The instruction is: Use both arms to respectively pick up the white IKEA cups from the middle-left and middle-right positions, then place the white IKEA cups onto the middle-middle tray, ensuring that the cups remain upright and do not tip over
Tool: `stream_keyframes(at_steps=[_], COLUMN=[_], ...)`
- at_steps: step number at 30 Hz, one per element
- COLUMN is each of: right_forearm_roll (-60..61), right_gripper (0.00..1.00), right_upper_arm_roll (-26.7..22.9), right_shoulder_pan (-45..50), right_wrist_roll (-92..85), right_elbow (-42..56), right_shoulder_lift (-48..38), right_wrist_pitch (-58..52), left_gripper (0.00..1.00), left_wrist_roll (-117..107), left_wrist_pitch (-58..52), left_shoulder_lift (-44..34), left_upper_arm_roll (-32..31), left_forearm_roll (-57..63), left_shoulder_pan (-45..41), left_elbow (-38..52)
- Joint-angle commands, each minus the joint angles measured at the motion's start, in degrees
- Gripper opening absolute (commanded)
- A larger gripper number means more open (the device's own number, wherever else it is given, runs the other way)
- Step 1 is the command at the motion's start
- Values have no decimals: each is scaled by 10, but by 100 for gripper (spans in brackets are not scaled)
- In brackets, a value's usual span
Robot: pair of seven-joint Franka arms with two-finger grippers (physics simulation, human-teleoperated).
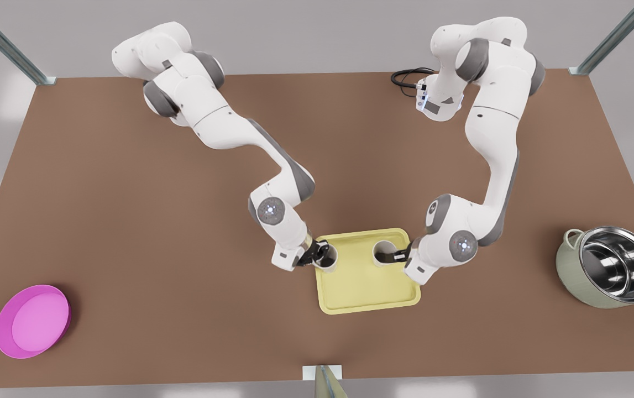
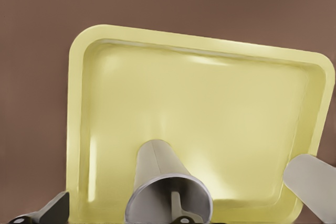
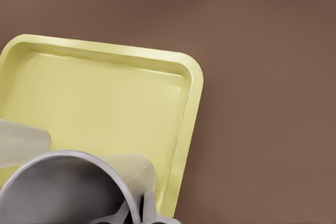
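Tray: the flat pale-yellow rectangular tray with rounded corners and a low rim (image 1: 372, 293) lies on the brown counter (image 1: 184, 221); its bare floor is plain to see.
Left gripper: the left arm's black two-finger left gripper (image 1: 398, 255) reaches in over the tray's far half, from the side toward the pot.
Left jaws: open around the rim wall of the inner off-white tapered cup (image 2: 157, 166); one finger stands inside the cup, and the outer one is cut off in the left wrist view.
Inner cup: upright, inside the tray's rim. Its base rests on the tray floor.
Right gripper: the right arm's black right gripper (image 1: 315, 255) sits at the tray's far corner on the dish side.
Right jaws: closed on the wall of the edge off-white tapered cup (image 3: 58, 192), which is seen close up, its lower part cut off.
Edge cup: upright, right at the tray's rim. It is just inside the rim.
Cups together: apart, with bare tray between them.
Pot: a pale-green steel-lined pot with handles (image 1: 609, 268), well away from the tray.
Dish: a round magenta dish (image 1: 32, 320), well away from the tray on the opposite side.
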Motion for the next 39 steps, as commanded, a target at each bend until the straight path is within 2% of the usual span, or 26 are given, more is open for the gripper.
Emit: stream_keyframes(at_steps=[1, 2, 4, 5, 7, 8, 9, 18, 20, 21, 23, 24, 25, 26, 27, 29, 34, 39], right_forearm_roll=[-2, -2, -1, 0, 0, 0, -8, -8, -6, -5, -6, -8, -15, -61, -102, -116, -142, -138], right_gripper=[21, 21, 21, 21, 21, 61, 100, 100, 100, 100, 100, 100, 100, 100, 100, 100, 100, 100], right_upper_arm_roll=[2, 2, 2, 2, 2, 2, 2, 1, 1, 1, 1, 1, 0, -26, -67, -102, -102, -102], right_shoulder_pan=[0, 1, 3, 6, 7, 7, 12, 8, 6, 0, -36, -88, -181, -247, -252, -269, -262, -263], right_wrist_roll=[108, 108, 108, 108, 108, 108, 103, 100, 101, 102, 101, 87, -14, -110, -117, -160, -168, -167], right_elbow=[8, 6, -2, -3, -4, -9, -15, -18, -116, -163, -173, -173, -172, -170, -166, -158, -211, -228], right_shoulder_lift=[9, 14, 14, 14, 15, 14, 14, -1, -95, -160, -230, -254, -263, -248, -249, -291, -444, -470], right_wrist_pitch=[20, 20, 20, 20, 19, 20, 21, 15, 4, -49, -238, -369, -478, -500, -500, -500, -514, -532], left_gripper=[100, 100, 100, 100, 100, 100, 100, 100, 100, 100, 100, 100, 100, 100, 100, 100, 100, 100], left_wrist_roll=[-96, -94, -91, -22, 205, 246, 243, 245, 245, 245, 245, 245, 245, 245, 245, 246, 246, 246], left_wrist_pitch=[-99, -206, -350, -420, -475, -402, -425, -431, -431, -431, -431, -431, -431, -431, -431, -431, -431, -431], left_shoulder_lift=[-29, -57, -97, -126, -194, -278, -272, -258, -258, -258, -258, -258, -258, -258, -258, -258, -258, -258], left_upper_arm_roll=[1, -4, -4, -1, 19, 93, 95, 95, 95, 95, 95, 95, 95, 95, 95, 95, 95, 95], left_forearm_roll=[12, 49, 52, 75, 127, 124, 122, 86, 86, 86, 86, 86, 86, 86, 86, 86, 86, 86], left_shoulder_pan=[3, 22, 49, 57, 71, 23, 14, 36, 42, 41, 41, 42, 42, 42, 42, 42, 42, 46], left_elbow=[4, 31, 119, 152, 147, 33, 35, 38, 38, 38, 38, 38, 37, 37, 37, 36, 36, 36])
